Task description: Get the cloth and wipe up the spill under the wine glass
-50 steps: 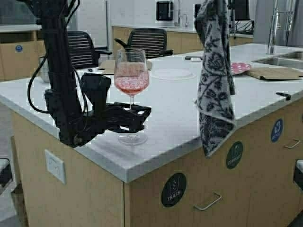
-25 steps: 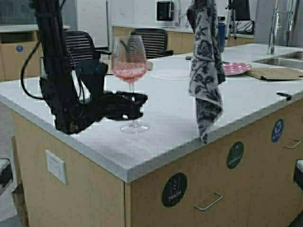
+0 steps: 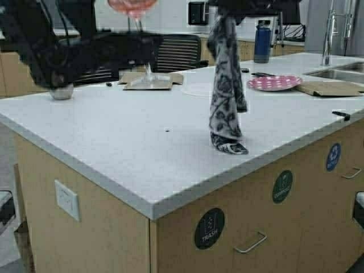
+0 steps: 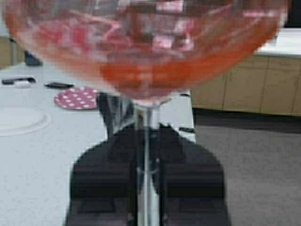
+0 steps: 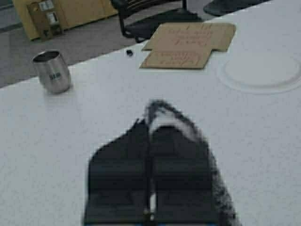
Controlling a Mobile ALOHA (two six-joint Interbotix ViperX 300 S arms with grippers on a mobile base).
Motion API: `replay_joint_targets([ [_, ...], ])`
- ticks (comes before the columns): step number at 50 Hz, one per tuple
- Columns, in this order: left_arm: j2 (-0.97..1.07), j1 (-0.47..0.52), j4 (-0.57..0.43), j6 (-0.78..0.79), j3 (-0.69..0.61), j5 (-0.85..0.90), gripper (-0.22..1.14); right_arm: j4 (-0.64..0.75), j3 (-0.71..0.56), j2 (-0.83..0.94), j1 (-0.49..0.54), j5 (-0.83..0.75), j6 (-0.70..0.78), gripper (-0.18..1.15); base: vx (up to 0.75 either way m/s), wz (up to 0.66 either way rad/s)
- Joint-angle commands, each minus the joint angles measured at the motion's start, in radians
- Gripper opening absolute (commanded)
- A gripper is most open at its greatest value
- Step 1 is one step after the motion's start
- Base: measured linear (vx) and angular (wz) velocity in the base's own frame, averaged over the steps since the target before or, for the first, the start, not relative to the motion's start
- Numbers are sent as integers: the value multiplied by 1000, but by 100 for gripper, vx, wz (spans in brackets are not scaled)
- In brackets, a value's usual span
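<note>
My left gripper (image 3: pixel 143 48) is shut on the stem of the wine glass (image 3: pixel 132 5) and holds it high above the white counter (image 3: pixel 114 142). The left wrist view shows the bowl of pink liquid (image 4: pixel 146 47) above the closed fingers (image 4: pixel 108 179). My right gripper (image 3: pixel 234 8) is shut on the top of the black, grey and white floral cloth (image 3: pixel 226 85). The cloth hangs straight down, and its lower end rests bunched on the counter near the front edge. In the right wrist view the cloth (image 5: pixel 164 117) shows past the gripper (image 5: pixel 150 129). I see no clear spill, only a small dark speck (image 3: pixel 166 130).
A steel cup (image 3: pixel 61 91), flat cardboard (image 3: pixel 162 78) and a white plate (image 3: pixel 199 89) lie at the back. A pink dotted plate (image 3: pixel 274 82), a blue bottle (image 3: pixel 261 41) and a sink (image 3: pixel 335 74) are at the right. Office chairs (image 3: pixel 182 51) stand behind the counter.
My left gripper has lifted the wine glass from the counter to high up. My right gripper has carried the cloth left and down until its end rests on the counter.
</note>
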Motion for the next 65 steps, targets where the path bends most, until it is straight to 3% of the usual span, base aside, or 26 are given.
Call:
replay_joint_targets([
  [1, -207, -2, -9, -37, -35, 216, 29, 0, -25, 48, 75, -40, 0, 6, 0, 0],
  [19, -485, -2, -11, -43, -261, 698, 29, -2, -9, 232, 287, -57, 26, 6, 0, 0],
  [30, -486, -2, -11, -41, -327, 729, 29, -12, -11, 276, 480, -57, 57, 6, 0, 0],
  [37, -465, -2, -12, -46, -325, 729, 29, -15, -23, 259, 540, -57, 58, 6, 0, 0],
  [42, -436, -2, -12, -46, -327, 729, 29, -9, -17, 233, 525, -57, 49, 6, 0, 0],
  [55, -298, -2, -12, -46, -327, 637, 29, -6, 64, 212, 265, -57, 44, 6, 0, 0],
  [65, -158, -2, -12, -48, -331, 554, 29, -8, 129, 210, 135, -57, 38, 6, 0, 0],
])
